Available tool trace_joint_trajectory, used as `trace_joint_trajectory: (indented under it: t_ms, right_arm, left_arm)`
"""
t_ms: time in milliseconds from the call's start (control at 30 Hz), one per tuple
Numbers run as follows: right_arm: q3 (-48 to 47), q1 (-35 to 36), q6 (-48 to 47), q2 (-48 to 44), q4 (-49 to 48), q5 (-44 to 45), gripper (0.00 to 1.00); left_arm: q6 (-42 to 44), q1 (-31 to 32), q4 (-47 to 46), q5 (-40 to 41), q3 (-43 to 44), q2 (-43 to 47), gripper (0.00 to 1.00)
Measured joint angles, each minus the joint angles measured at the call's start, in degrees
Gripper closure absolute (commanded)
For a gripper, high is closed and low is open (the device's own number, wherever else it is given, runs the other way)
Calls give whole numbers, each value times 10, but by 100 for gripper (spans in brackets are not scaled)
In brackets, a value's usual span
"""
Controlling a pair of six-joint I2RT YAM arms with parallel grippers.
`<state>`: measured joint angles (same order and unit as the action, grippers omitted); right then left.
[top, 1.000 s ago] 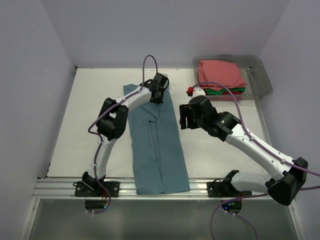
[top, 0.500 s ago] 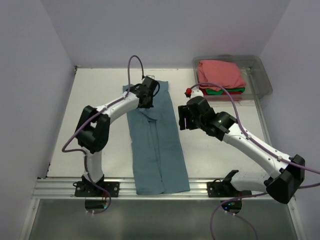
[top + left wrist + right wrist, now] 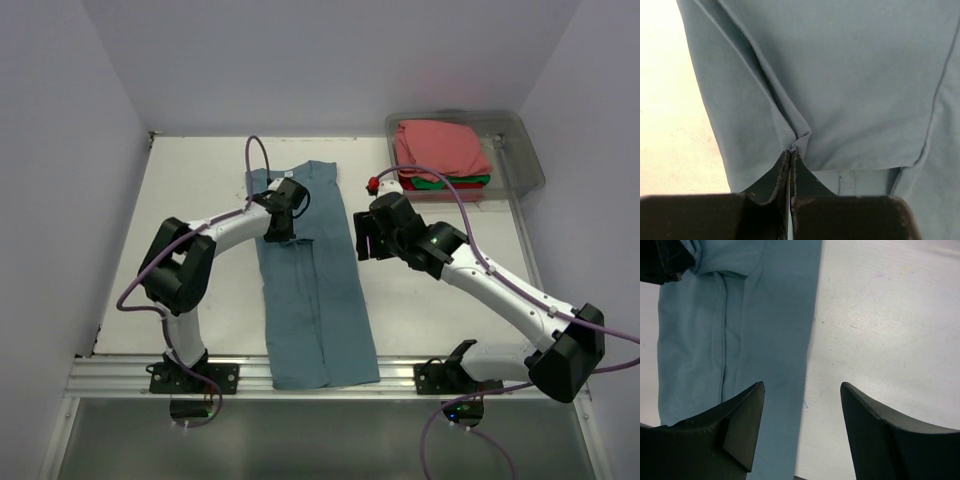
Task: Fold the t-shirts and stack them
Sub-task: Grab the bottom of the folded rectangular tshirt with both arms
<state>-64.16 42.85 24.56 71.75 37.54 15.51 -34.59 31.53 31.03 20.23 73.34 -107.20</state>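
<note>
**Pinch on the blue tee, right side not yet taken**

My left gripper is pressed together on a small ridge of the blue tee, near its far end and left of the middle crease. The tee lies as a long strip down the middle of the table, its near hem at the near edge. My right gripper hangs spread above the tee's right edge, holding nothing.

As I judge it, a clean fold needs the right gripper to take the right edge level with my left pinch. Both should then lift together and carry low toward the near hem.

I cannot tell how many layers my pinch holds. My left arm covers part of the tee's left side. In the bin, only slivers show under the pink tee.
</note>
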Motion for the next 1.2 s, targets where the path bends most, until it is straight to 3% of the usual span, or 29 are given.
trace_joint_trajectory:
  t_ms: [167, 267, 300, 333, 400, 500, 567, 633, 667, 700, 733, 767, 800, 867, 1067, 1200]
  right_arm:
    - [0, 0, 0, 6, -2, 0, 34]
    - [0, 0, -1, 13, -4, -1, 32]
    - [0, 0, -2, 16, -4, -2, 31]
    - [0, 0, -2, 17, -5, -2, 28]
    - [0, 0, -2, 23, -7, -2, 23]
    - [0, 0, -4, 35, -14, -2, 20]
    - [-4, -3, -6, 52, -19, -2, 21]
    - [-17, -11, -9, 81, -28, -7, 32]
    - [-30, -19, -12, 101, -33, -16, 68]
    - [-42, -27, -18, 119, -38, -21, 92]
    - [-59, -38, -19, 146, -47, -31, 100]
    - [-81, -50, -20, 174, -56, -36, 100]
    - [-108, -63, -20, 206, -62, -47, 100]
    - [-163, -87, -23, 269, -81, -63, 100]
    - [-401, -134, -33, 480, -93, -120, 100]
    - [-529, -150, -36, 600, -79, -164, 100]
  left_arm:
    - [-34, 0, -2, 4, -35, 21, 98]
    - [-47, 0, -2, 8, -51, 38, 60]
    - [-52, 0, -3, 9, -57, 45, 31]
    - [-56, 0, -3, 9, -64, 55, 20]
    - [-68, 0, -7, 11, -81, 78, 0]
    - [-73, 0, -13, 12, -95, 119, 0]
    - [-68, 0, -22, 16, -94, 145, 0]
    - [-59, -1, -32, 21, -88, 162, 5]
    - [-50, -2, -40, 22, -81, 165, 22]
    - [-47, -4, -50, 21, -75, 165, 36]
    - [-38, -9, -63, 16, -69, 164, 50]
    - [-29, -17, -76, 9, -64, 163, 65]
    - [-21, -27, -90, -1, -60, 160, 88]
    - [-7, -56, -119, -26, -52, 148, 100]
    - [14, -143, -163, -65, -4, 61, 100]
    - [23, -162, -172, -88, 16, 7, 100]
